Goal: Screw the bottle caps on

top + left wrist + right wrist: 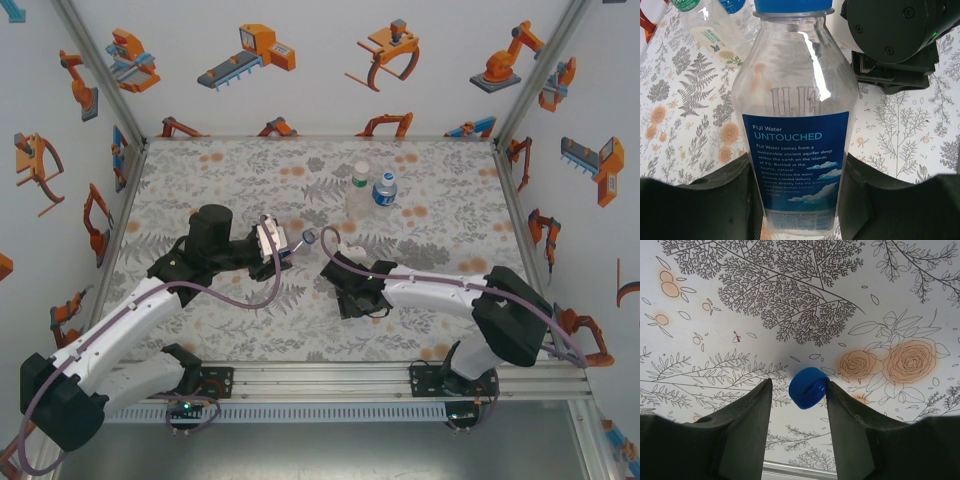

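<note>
left wrist view: the left gripper (799,167) is clamped on the lower body of a slim clear plastic bottle with a blue fiji label (796,100), a finger pressed against each side. there's a blue band right at the top of its neck, cut off by the frame edge, so i can't tell if it's a collar or a cap. just right of that bottle, the right gripper (799,385) hangs low over the floral worktop (790,290); in the right wrist view its jaws are apart around a small round blue plastic screw cap (808,387). the cap sits tilted, touching one finger with a gap to the other, so it's not pinched yet. beyond the held bottle, toward the back, a wider pale-label bottle (359,188) and a slim blue-label one (386,190) stand side by side.

my read: this is the cap pickup step. next the jaws need to close square on the cap without squirting it out, then lift it to the held bottle's mouth, line up the threads and twist.
</note>
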